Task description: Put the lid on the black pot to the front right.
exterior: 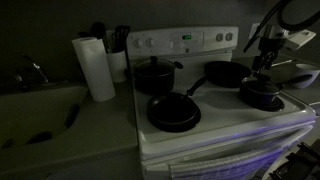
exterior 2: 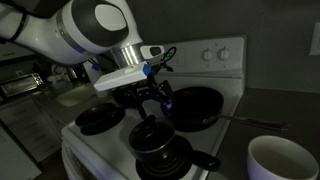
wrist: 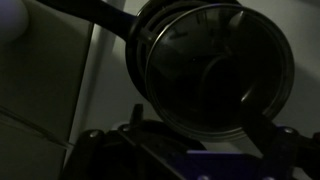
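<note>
My end effector [exterior 2: 150, 103] hangs, fingers spread, just above the small round clear glass lid with a pale metal rim [wrist: 200, 60]. The lid sits on the low round black pot [exterior: 262, 98] at the front right of the white stove surface [exterior: 220, 118].

The lid [wrist: 215, 70] is clear, glossy glass with a pale, shiny metal rim. The pot [exterior: 262, 100] looks black and matt. The stove [exterior: 215, 125] is smooth white enamel with a soft sheen. At its 9 o'clock, the towel roll [exterior: 98, 68] is matt white paper. The arm [exterior 2: 95, 25] has a glossy white shell.
</note>
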Controlling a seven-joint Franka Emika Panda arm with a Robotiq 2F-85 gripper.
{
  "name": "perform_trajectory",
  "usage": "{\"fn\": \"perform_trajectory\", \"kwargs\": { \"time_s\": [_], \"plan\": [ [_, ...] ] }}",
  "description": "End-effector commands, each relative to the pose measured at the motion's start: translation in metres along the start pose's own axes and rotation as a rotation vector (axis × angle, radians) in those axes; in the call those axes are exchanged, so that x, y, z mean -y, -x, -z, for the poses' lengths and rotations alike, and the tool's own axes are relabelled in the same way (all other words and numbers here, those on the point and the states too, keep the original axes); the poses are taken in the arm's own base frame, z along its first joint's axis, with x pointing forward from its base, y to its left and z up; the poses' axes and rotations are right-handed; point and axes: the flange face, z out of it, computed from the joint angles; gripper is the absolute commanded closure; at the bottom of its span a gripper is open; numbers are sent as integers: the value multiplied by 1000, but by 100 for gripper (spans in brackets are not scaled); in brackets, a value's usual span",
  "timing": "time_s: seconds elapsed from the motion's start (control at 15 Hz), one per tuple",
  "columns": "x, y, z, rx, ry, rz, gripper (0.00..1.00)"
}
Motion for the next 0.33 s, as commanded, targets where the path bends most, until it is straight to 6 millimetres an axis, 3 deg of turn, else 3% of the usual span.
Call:
{"fn": "perform_trajectory", "kwargs": {
  "time_s": [0.0,0.27],
  "plan": [
    [8,-4,38,-84,-12,54,0],
    [34,-1,89,-127,-7,85,0]
  ]
}}
